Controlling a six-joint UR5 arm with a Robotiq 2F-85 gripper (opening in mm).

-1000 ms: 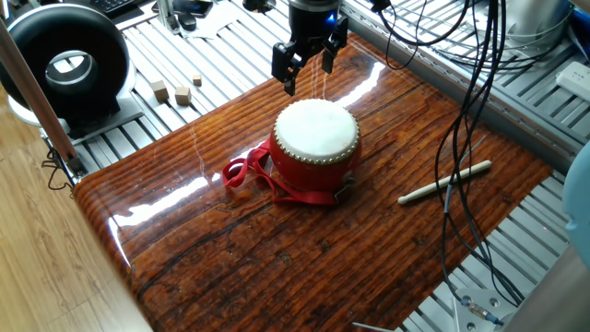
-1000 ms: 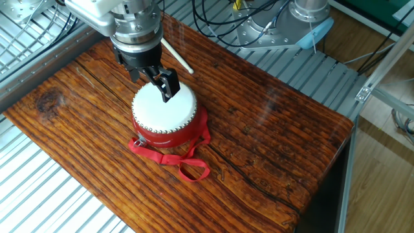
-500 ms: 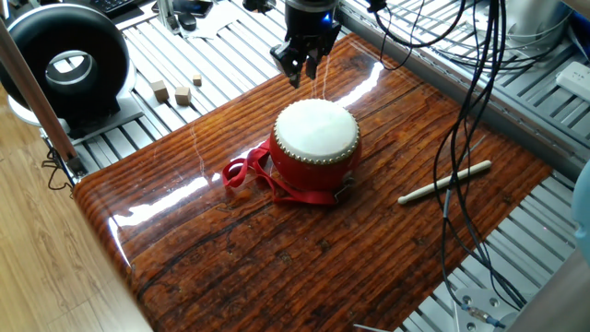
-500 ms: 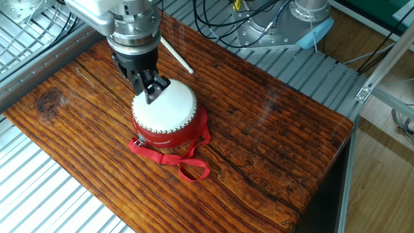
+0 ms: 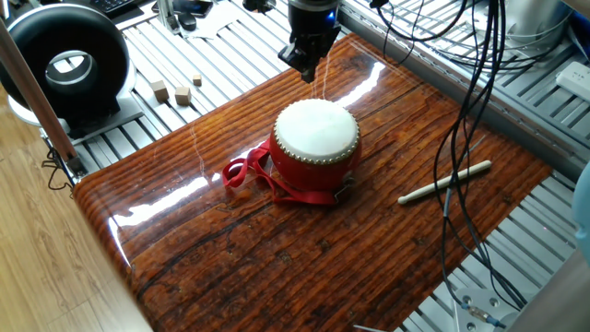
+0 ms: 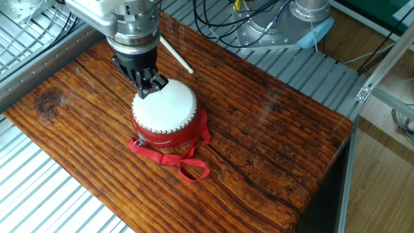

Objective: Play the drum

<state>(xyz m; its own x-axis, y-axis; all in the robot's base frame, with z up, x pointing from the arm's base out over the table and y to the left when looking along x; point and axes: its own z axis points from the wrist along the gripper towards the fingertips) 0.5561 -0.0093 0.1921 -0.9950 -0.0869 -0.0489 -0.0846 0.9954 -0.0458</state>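
Observation:
The small red drum (image 5: 315, 148) stands upright in the middle of the wooden board (image 5: 230, 249), its off-white skin head facing up and its red ribbon strap (image 5: 247, 172) lying to one side. It also shows in the other fixed view (image 6: 165, 111). My gripper (image 5: 305, 66) hangs above the board just beyond the drum's far edge, fingers shut together and empty. In the other fixed view the gripper (image 6: 150, 87) is over the drum head's rim, a little above it.
A pale wooden drumstick (image 5: 445, 182) lies on the board to the right of the drum; it also shows in the other fixed view (image 6: 176, 55). A black ring-shaped device (image 5: 64, 65) and small wooden blocks (image 5: 175, 91) sit at the left back. Black cables (image 5: 475, 101) hang at right.
The gripper's fingers have closed from open to shut. The gripper has stayed at about the same height near the drum's far edge. The drum has not moved.

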